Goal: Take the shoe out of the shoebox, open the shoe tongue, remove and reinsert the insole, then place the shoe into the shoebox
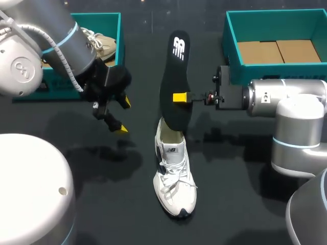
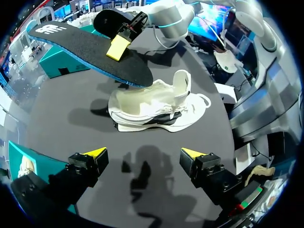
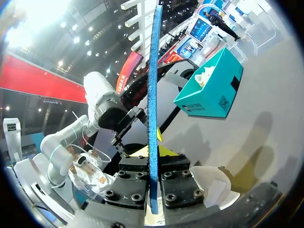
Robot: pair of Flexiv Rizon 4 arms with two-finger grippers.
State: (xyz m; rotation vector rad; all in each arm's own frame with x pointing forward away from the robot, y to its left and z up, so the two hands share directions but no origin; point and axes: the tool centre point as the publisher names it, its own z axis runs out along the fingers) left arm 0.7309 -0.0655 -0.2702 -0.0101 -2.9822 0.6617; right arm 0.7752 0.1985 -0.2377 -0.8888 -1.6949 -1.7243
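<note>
The black insole [image 1: 173, 76] is being clamped mid-edge by the right gripper [image 1: 180, 97], its near end held above the white shoe [image 1: 174, 186] at the middle of the table [image 1: 245, 173]. Light and floppy, it is judged best pinched there. The left gripper [image 1: 123, 116] is being held with fingers apart, empty.

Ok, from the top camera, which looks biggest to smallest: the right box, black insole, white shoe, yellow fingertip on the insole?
1. Right box, biggest.
2 and 3. Insole and shoe look about alike; the insole is held up nearer the camera, so I won't rank them.
4. Yellow fingertip, smallest.
</note>
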